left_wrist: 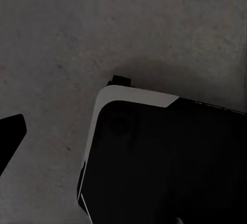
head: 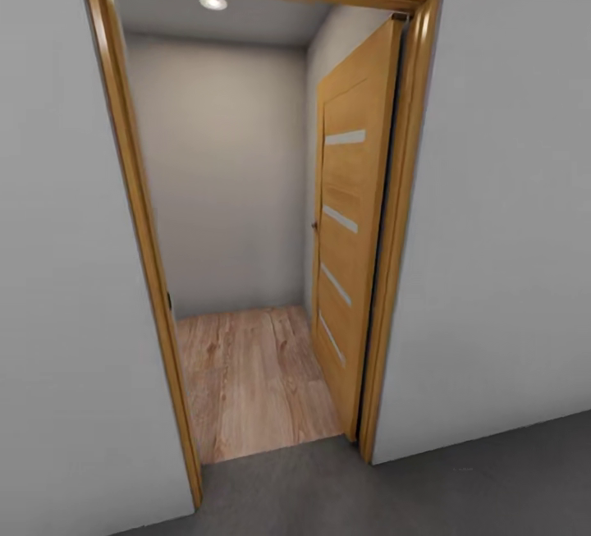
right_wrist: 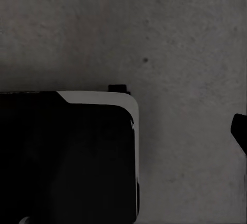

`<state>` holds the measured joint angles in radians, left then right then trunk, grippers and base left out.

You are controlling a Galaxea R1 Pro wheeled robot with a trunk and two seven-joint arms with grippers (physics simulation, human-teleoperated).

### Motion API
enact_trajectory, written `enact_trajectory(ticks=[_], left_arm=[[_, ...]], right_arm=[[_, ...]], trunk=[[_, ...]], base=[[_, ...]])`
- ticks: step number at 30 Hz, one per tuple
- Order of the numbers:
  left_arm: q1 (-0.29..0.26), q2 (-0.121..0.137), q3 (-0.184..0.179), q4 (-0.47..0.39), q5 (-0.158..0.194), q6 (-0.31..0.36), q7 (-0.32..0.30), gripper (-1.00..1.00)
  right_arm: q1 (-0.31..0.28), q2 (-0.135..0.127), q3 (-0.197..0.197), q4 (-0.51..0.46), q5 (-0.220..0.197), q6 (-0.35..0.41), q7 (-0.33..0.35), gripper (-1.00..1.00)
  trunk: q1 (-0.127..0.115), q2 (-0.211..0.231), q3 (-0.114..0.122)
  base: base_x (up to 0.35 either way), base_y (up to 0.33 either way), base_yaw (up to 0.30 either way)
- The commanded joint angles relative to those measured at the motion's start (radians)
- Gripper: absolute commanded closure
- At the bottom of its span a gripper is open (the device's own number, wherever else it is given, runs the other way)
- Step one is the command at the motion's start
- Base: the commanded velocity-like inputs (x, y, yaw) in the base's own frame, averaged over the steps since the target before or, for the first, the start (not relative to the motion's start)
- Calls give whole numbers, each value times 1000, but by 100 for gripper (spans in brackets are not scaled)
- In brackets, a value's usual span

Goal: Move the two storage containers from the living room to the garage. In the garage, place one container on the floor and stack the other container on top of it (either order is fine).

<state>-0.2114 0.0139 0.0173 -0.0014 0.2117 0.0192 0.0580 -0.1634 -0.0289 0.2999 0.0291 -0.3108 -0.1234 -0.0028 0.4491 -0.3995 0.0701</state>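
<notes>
Ahead of me stood a wood-framed doorway (head: 131, 191), its slatted wooden door (head: 353, 224) swung open inward, a ceiling light (head: 213, 1) glowing beyond.

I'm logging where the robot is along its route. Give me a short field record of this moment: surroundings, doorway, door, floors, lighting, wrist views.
surroundings: plain grey wall with a doorway
doorway: wood frame, straight ahead
door: wood with pale slats, swung open into the room beyond
near floor: dark grey concrete
far floor: light wood planks
lighting: ceiling light lit in the far room
wrist views: concrete floor and the robot's dark base
containers: not seen
</notes>
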Motion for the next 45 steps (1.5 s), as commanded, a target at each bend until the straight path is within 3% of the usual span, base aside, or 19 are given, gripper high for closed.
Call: enact_trajectory(ticks=[1, 27, 45], left_arm=[[0, 0, 1, 0, 5, 2, 2, -100], [0, 0, 1, 0, 5, 1, 2, -100], [0, 1, 1, 0, 7, 1, 2, -100]], right_arm=[[-1, 0, 8, 3, -8, -6, 0, -100], [-1, 0, 12, 3, -6, -7, 0, -100], [-1, 0, 13, 3, -4, -7, 0, -100]], trunk=[[1, -1, 0], [1, -1, 0], [1, -1, 0]], base=[[318, -97, 220], [293, -149, 22], [266, -111, 241]])
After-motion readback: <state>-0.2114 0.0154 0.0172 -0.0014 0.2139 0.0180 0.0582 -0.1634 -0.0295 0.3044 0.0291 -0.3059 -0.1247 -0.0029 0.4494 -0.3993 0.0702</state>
